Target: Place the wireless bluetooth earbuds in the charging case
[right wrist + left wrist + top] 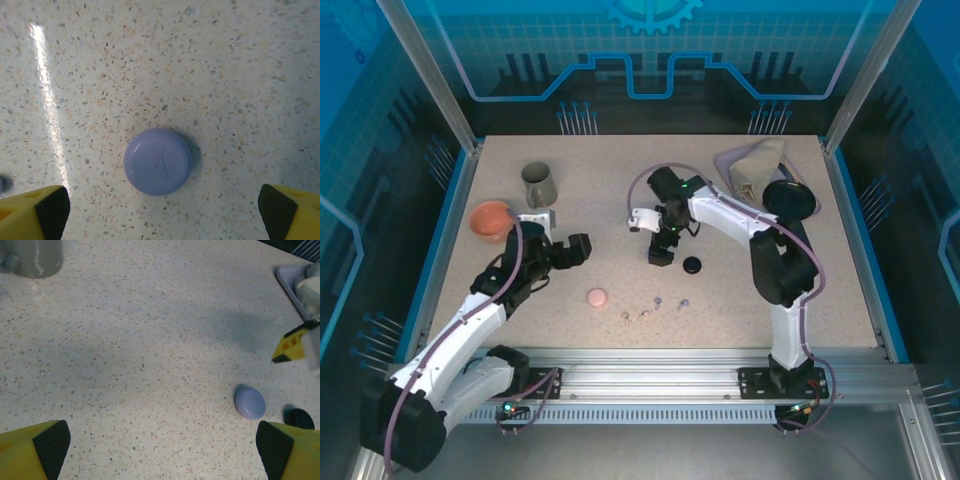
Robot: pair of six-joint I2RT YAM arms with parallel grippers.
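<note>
A closed round lavender charging case (157, 161) lies on the speckled table. My right gripper (164, 210) hovers over it, open, with a finger on each side and apart from it. In the left wrist view the same lavender case (250, 402) lies to the right of my open left gripper (162, 450), which has only bare table between its fingers. A closed pink case (597, 297) and a black case (692, 265) sit near the middle. Tiny earbuds lie loose along the front: a pinkish-beige pair (634, 315) and lavender ones (658, 301). My left gripper (578, 248) leans toward the right and my right gripper (660, 252) points nearly straight down.
An orange bowl (492, 220) and a grey cup (538, 183) stand at the back left. A black plate (790, 198) and a beige cloth (752, 165) lie at the back right. The raised blue table rim (848, 240) borders the sides.
</note>
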